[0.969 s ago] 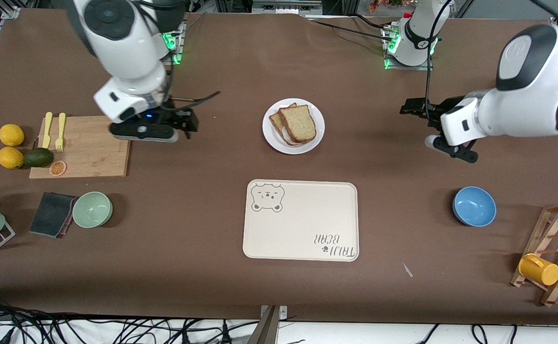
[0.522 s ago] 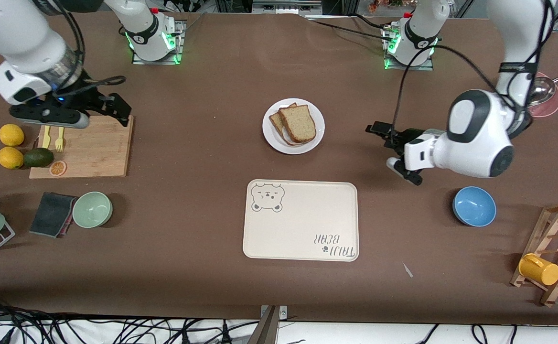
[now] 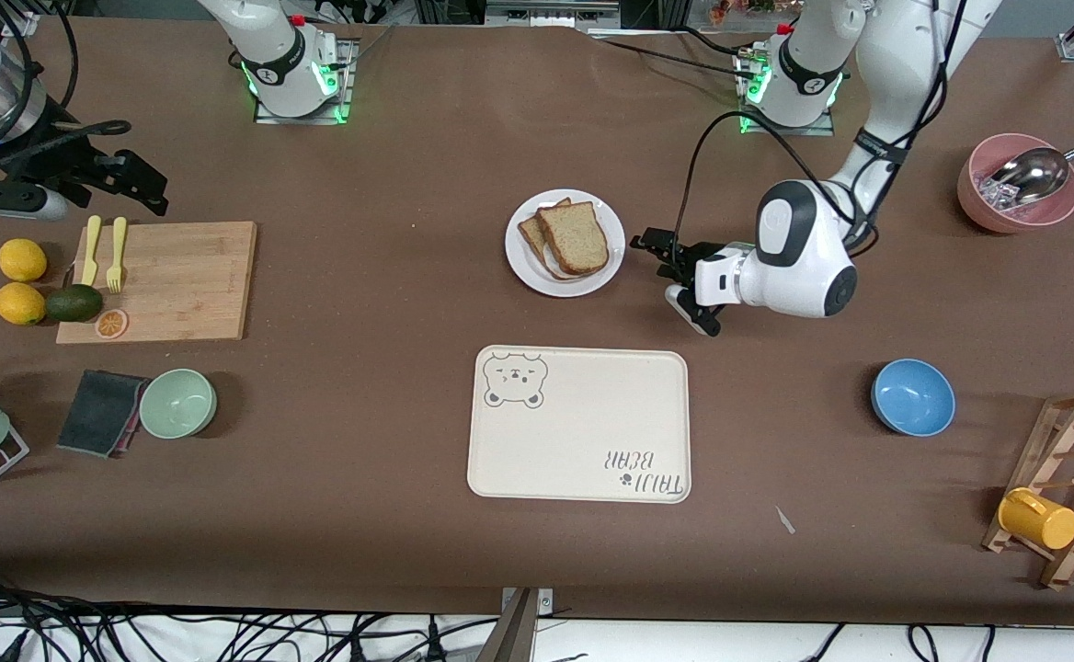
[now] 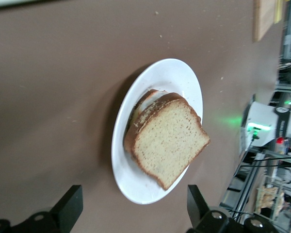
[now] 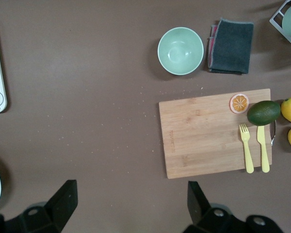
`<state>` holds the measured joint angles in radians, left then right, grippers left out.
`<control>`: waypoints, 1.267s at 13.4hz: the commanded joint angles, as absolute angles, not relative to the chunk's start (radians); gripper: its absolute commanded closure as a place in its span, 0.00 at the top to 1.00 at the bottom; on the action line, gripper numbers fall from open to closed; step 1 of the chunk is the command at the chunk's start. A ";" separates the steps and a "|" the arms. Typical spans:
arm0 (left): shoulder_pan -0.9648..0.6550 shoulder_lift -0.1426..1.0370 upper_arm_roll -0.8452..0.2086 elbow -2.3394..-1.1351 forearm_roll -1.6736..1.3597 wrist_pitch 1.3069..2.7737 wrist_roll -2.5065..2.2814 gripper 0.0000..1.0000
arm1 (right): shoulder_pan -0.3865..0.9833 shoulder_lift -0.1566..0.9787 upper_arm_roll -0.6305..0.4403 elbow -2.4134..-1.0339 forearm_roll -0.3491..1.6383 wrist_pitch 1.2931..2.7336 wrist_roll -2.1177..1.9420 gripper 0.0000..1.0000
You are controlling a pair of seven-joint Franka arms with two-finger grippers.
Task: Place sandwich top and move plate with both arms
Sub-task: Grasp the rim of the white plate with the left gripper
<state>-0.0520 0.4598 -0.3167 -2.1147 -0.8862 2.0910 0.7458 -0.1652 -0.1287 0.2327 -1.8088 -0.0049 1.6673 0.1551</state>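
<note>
The sandwich top (image 3: 575, 237) is a plain brown slice lying on a second slice, which it mostly hides, on the white plate (image 3: 526, 262) at mid-table. My left gripper (image 3: 658, 253) is open and low beside the plate, toward the left arm's end. In the left wrist view the sandwich top (image 4: 168, 141) and plate (image 4: 131, 182) lie just ahead of the left gripper (image 4: 134, 208). A white layer shows between the slices. My right gripper (image 3: 137, 179) is open and empty, up over the table by the cutting board (image 3: 169, 276). It also shows in the right wrist view (image 5: 131, 196).
A cream bear tray (image 3: 578, 423) lies nearer the front camera than the plate. A blue bowl (image 3: 912, 395), a pink bowl with a scoop (image 3: 1015, 184) and a mug rack (image 3: 1061, 487) stand toward the left arm's end. A green bowl (image 3: 177, 402), cloth, forks and fruit are at the right arm's end.
My left arm has swung in and its gripper has come down beside the plate. My right arm has pulled away from mid-table toward its own end, near the cutting board.
</note>
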 commanded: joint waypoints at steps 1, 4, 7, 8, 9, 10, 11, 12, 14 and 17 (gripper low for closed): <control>-0.043 0.515 -0.321 -2.157 -1.055 2.132 0.969 0.91 | -0.179 -0.146 0.239 -1.815 0.015 1.637 0.135 1.00; -0.043 0.540 -0.322 -2.171 -1.080 2.134 0.996 0.75 | -0.183 -0.124 0.238 -1.789 0.050 1.602 0.135 1.00; -0.044 0.557 -0.321 -2.172 -1.097 2.134 0.994 0.57 | -0.183 -0.111 0.238 -1.782 0.029 1.601 0.133 1.00; -0.055 0.571 -0.322 -2.172 -1.097 2.144 0.986 0.55 | -0.181 -0.069 0.241 -1.752 0.009 1.571 0.135 1.00; -0.072 0.578 -0.321 -2.174 -1.098 2.173 0.985 0.52 | -0.179 -0.036 0.242 -1.703 0.006 1.536 0.132 1.00; -0.083 0.584 -0.322 -2.178 -1.098 2.195 0.983 0.49 | -0.179 -0.035 0.247 -1.683 0.006 1.534 0.108 1.00; -0.089 0.591 -0.322 -2.178 -1.115 2.203 0.980 0.48 | -0.175 -0.043 0.244 -1.687 0.018 1.535 0.066 1.00; -0.097 0.591 -0.321 -2.180 -1.130 2.203 0.982 0.44 | -0.176 -0.041 0.244 -1.686 0.020 1.536 0.048 1.00; -0.101 0.592 -0.321 -2.180 -1.131 2.204 0.980 0.32 | -0.176 -0.041 0.244 -1.686 0.018 1.539 0.051 1.00; -0.118 0.612 -0.322 -2.178 -1.135 2.238 0.980 0.16 | -0.176 -0.044 0.244 -1.683 -0.005 1.526 0.052 1.00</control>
